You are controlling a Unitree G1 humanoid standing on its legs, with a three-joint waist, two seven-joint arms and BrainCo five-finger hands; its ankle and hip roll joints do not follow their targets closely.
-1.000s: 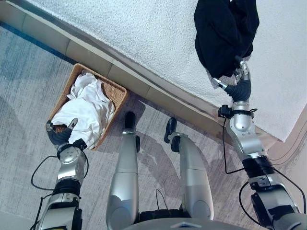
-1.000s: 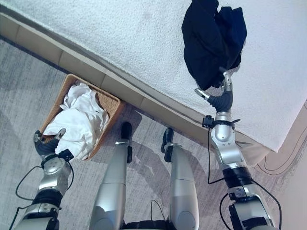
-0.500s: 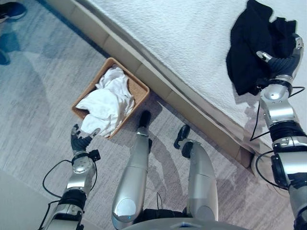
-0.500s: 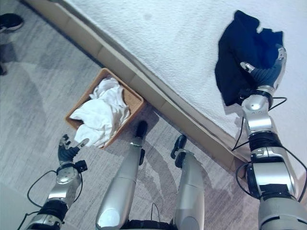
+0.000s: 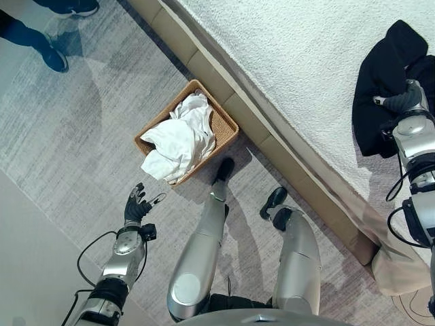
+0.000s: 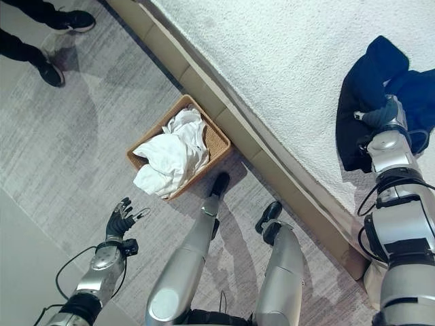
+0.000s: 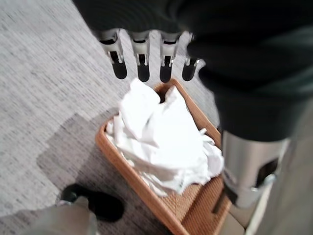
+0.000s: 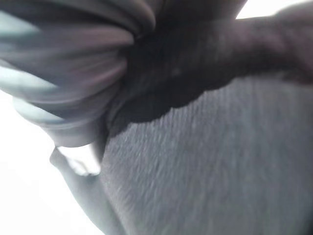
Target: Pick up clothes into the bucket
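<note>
My right hand lies against the dark garment on the bed; I cannot tell its grip. The basket sits slightly left of centre, just beyond my relaxed, empty left hand.

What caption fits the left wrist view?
Open left robot hand above a wicker basket holding white clothes on grey carpet.
</note>
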